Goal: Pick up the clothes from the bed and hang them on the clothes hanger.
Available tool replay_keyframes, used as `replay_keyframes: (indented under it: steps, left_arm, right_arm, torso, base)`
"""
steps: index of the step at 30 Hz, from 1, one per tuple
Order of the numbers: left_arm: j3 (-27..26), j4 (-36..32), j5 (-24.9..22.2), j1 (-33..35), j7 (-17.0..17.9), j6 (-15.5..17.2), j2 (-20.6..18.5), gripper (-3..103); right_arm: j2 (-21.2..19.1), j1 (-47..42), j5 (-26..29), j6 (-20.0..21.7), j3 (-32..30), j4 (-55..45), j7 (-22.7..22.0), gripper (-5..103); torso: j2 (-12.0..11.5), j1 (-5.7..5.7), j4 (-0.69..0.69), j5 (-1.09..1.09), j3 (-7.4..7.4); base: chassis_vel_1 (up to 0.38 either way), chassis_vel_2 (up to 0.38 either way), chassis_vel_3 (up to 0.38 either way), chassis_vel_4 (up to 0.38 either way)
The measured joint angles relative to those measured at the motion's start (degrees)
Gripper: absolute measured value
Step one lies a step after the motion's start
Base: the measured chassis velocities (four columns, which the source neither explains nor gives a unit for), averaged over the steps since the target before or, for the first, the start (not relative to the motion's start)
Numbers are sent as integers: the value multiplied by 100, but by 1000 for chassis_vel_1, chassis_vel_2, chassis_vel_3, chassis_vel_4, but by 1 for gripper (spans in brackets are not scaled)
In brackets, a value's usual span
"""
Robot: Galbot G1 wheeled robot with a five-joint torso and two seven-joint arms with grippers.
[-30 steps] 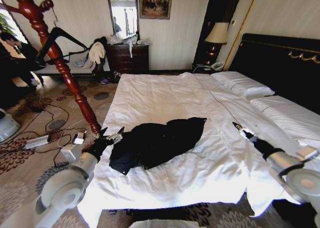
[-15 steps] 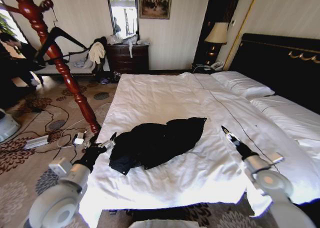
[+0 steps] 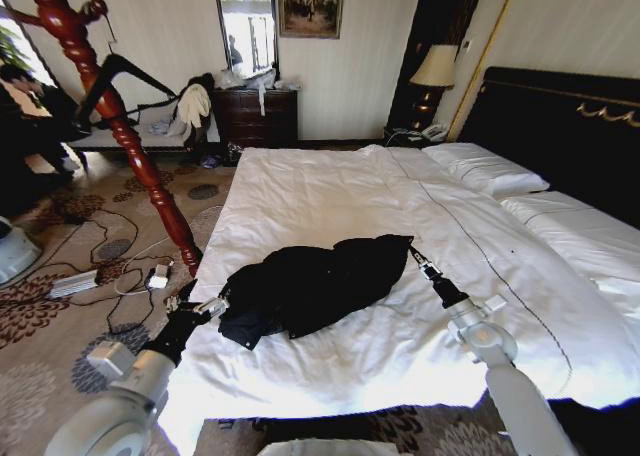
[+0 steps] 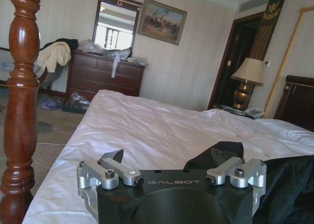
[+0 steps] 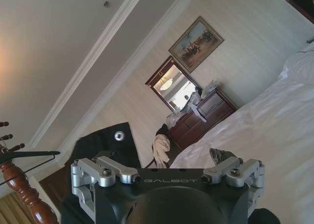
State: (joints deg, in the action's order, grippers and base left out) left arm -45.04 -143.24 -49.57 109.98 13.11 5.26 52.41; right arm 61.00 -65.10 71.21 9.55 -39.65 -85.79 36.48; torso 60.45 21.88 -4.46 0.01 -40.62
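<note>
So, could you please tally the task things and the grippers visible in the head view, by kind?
Black garments on the bed: 1, the clothes
Beds: 1, the bed
Hangers: 1, the clothes hanger
Grippers: 2, left gripper, right gripper
Total: 5

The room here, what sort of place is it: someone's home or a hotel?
Probably a hotel bedroom, though a grand home bedroom is possible. A very wide bed with white sheets has a tall black headboard; a lamp stands beside it, and a dresser with a mirror is against the far wall.
</note>
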Motion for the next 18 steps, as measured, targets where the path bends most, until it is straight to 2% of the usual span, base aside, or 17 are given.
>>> replay_keyframes:
  steps: [8,12,17,18]
  left_arm:
    - [-101,-4,-13,44,112,0,65,100]
    - [-114,-6,-68,26,190,0,108,100]
    - [-115,-6,-93,27,224,2,158,100]
    - [-115,-6,-102,35,228,4,167,100]
  right_arm:
    - [22,37,155,108,19,-124,238,100]
    - [9,-71,39,181,72,-236,464,100]
    - [75,-7,-122,169,184,-126,743,100]
    - [77,36,-179,150,212,-95,814,103]
  torso:
    - [0,0,0,-2,0]
    - [0,-1,-3,-2,1]
    - [0,0,0,-1,0]
    - [0,0,0,-1,1]
  base:
    - [0,0,0,0]
    - [0,0,0,0]
    - [0,0,0,0]
    - [0,0,0,0]
